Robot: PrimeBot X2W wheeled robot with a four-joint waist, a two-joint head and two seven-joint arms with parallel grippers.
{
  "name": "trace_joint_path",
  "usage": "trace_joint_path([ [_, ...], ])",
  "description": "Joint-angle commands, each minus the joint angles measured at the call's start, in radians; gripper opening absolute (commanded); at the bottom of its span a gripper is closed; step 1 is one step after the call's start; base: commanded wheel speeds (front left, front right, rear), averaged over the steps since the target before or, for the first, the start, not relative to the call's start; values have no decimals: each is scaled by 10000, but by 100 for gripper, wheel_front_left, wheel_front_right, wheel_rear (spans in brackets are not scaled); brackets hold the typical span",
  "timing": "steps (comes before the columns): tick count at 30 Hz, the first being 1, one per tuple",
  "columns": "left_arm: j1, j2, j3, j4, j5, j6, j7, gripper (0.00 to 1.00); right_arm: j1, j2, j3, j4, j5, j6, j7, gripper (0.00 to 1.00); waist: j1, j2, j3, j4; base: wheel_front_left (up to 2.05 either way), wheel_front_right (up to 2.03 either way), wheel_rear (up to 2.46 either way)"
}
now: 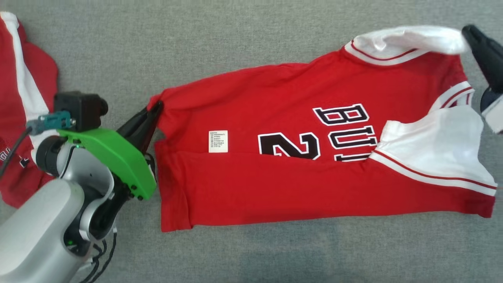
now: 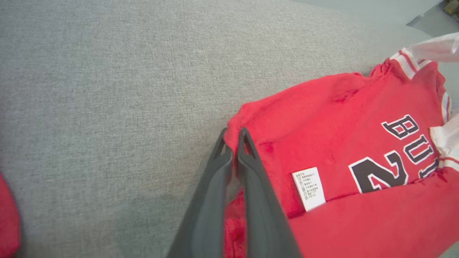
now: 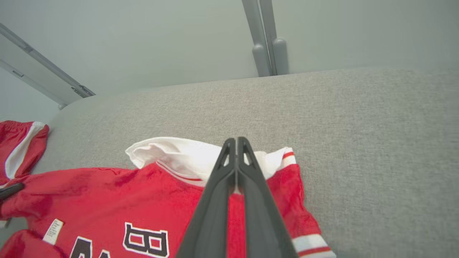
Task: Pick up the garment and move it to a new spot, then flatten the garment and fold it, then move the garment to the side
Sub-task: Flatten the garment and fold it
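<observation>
A red garment (image 1: 275, 118), a jersey with black lettering and white sleeves, lies spread across the grey padded surface (image 1: 235, 39), its lower part folded over. My left gripper (image 1: 157, 105) is shut on the garment's hem corner at its left end; in the left wrist view the fingertips (image 2: 235, 134) pinch the red edge of the garment (image 2: 340, 118). My right gripper (image 1: 467, 33) is shut on the white sleeve at the upper right, which is raised off the surface. In the right wrist view the closed gripper (image 3: 236, 141) clamps the white cloth of the garment (image 3: 143, 193).
A second red and white garment (image 1: 19, 98) lies at the far left, close behind my left arm; it shows again as a red and white garment (image 3: 18, 143) in the right wrist view. Beyond the surface's far edge stand grey posts (image 3: 267, 39). Bare grey surface surrounds the jersey.
</observation>
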Motion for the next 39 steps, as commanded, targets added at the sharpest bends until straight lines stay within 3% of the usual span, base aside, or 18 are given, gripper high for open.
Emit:
trace_joint_path([
  [1, 299, 120, 39, -135, 34, 81, -127, 0, 404, 22, -92, -238, 43, 4, -114, 0, 0, 66, -619, -587, 0, 0, 0],
  [10, 2221, 673, 467, -1101, 18, 783, -1526, 0, 3568, 586, -919, -1945, 375, 4, -475, 0, 0, 66, -1234, -1060, 0, 0, 0],
  [18, 3527, 597, 78, -1058, 207, 943, -2181, 0, 4760, 891, -793, -1853, 89, 4, -531, 0, 0, 66, -1338, -1183, 0, 0, 0],
  [19, 3639, 499, -6, -1041, 177, 952, -2232, 23, 4766, 862, -796, -1776, -21, 4, -613, 0, 0, 66, -1342, -1182, 0, 0, 0],
  [20, 3722, 470, -93, -1019, 228, 950, -2221, 46, 4766, 800, -770, -1706, -168, 4, -638, 47, 0, 66, -1347, -1168, 0, 0, 0],
  [21, 3755, 514, -227, -947, 359, 974, -2167, 90, 4782, 711, -710, -1654, -313, 4, -636, 100, 0, 66, -1358, -1149, 0, 0, 0],
  [22, 3756, 571, -318, -871, 540, 1033, -2225, 100, 4751, 695, -695, -1638, -350, 4, -650, 100, 0, 66, -1364, -1128, 0, 0, 0],
  [27, 3987, 566, -609, -692, 1505, 1573, -2820, 100, 4479, 404, -886, -1511, -690, 4, -153, 100, 0, 66, -1351, -1106, 0, 0, 0],
  [33, 4563, 732, -82, -850, 2301, 2844, -4131, 100, 3597, 322, -641, -674, -1417, 4, 767, 100, 0, 66, -1117, -1039, 0, 0, 0],
  [39, 4693, 522, 539, -923, 2831, 3069, -4621, 100, 2871, 475, -149, 682, -1992, 4, 1067, 100, 0, 66, -989, -643, 0, 0, 0],
])
